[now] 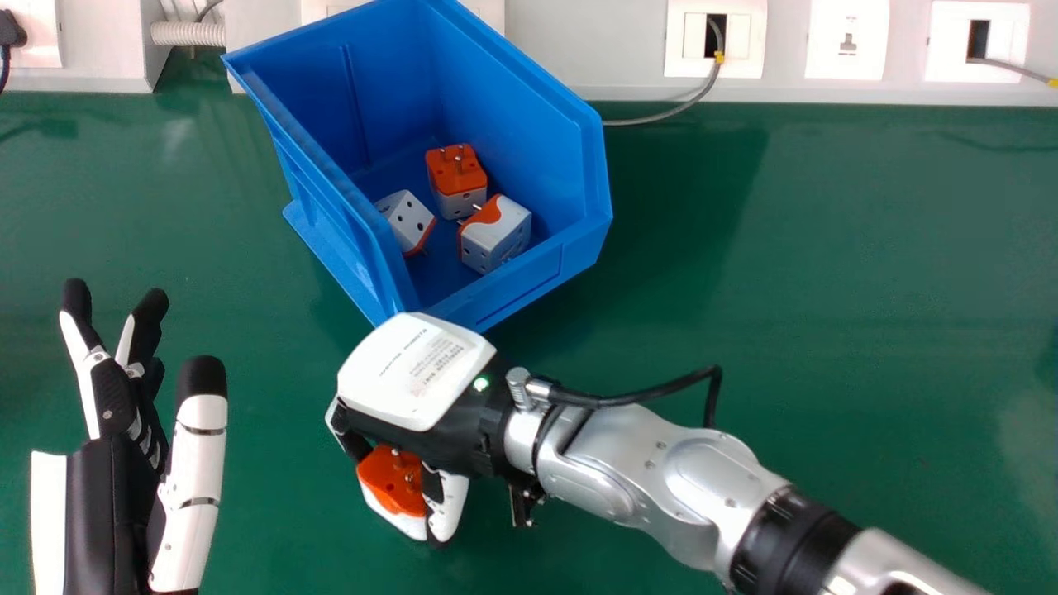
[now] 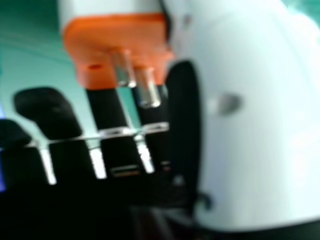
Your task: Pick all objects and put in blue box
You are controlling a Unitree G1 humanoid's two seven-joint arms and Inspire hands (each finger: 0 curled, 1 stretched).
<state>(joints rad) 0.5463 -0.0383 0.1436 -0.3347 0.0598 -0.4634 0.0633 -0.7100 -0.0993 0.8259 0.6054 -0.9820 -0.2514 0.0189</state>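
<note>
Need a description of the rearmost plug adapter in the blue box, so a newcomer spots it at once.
Find the blue box on the green table. Inside, the rearmost adapter sits beyond two others. Its orange face points up with metal pins, above a white body; the left adapter and right adapter look mostly white.

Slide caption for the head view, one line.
Right hand grips an orange-and-white adapter near the blue box, three more adapters inside.

3 adptrs (image 1: 496,240) in box (image 1: 525,289) behind R hand (image 1: 413,372)
</note>
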